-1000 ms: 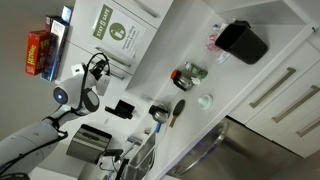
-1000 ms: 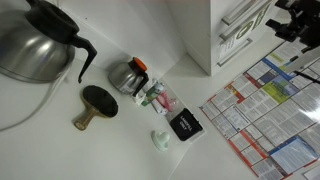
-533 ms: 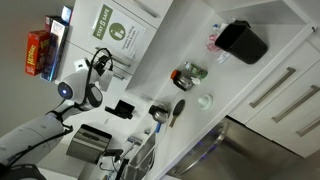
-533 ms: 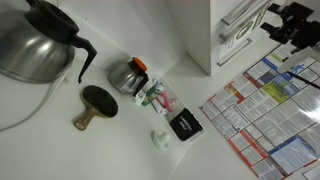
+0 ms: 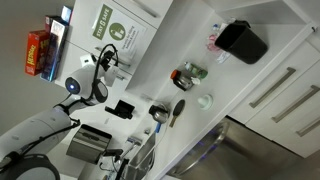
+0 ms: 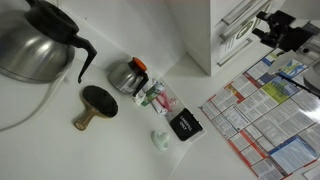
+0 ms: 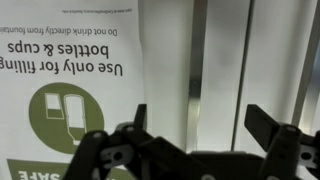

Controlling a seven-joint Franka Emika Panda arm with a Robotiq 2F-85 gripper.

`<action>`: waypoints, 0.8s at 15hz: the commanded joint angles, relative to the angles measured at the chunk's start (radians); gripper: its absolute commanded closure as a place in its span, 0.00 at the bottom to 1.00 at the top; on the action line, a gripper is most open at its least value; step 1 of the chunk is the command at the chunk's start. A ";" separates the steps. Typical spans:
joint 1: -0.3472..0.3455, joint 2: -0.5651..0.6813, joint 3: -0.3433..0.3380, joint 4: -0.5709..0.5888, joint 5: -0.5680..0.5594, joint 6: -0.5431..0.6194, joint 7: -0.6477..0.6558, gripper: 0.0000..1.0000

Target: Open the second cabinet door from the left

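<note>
The second cabinet door from the left (image 7: pixel 168 50) is flat and white. It bears a white poster (image 7: pixel 70 80) with green print and a green circle, seen upside down in the wrist view. Its slim silver bar handle (image 7: pixel 197 60) runs vertically right of the poster. My gripper (image 7: pixel 200 125) is open, with one black finger on each side of the handle, close to the door. In an exterior view the gripper (image 5: pixel 108 58) is at the edge of the postered door (image 5: pixel 113 28). In an exterior view the gripper (image 6: pixel 264 28) is at a white cabinet front (image 6: pixel 232 25).
A white counter (image 5: pixel 180 45) holds a black box (image 5: pixel 243 42), a jar (image 5: pixel 188 75), a small white cup (image 5: pixel 205 100) and a paddle (image 5: pixel 178 108). A steel kettle (image 6: pixel 35 40) and a small pot (image 6: pixel 128 75) stand near the paddle (image 6: pixel 95 105). A red box (image 5: pixel 40 52) sits on top of the cabinet.
The arm has moved the gripper in toward the postered door and its handle over the last second. Nothing on the counter has moved.
</note>
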 commanded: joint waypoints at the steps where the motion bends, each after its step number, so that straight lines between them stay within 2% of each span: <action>1: 0.094 0.016 -0.085 0.037 -0.007 0.028 -0.018 0.00; 4: 0.155 0.017 -0.142 0.050 -0.016 0.026 -0.016 0.00; 5: 0.176 0.017 -0.161 0.054 -0.020 0.026 -0.018 0.25; 7: 0.212 0.016 -0.193 0.062 -0.028 0.027 -0.020 0.34; 8: 0.224 0.011 -0.222 0.054 -0.164 0.029 0.104 0.44; 12: 0.263 0.015 -0.288 0.062 -0.341 0.031 0.222 0.73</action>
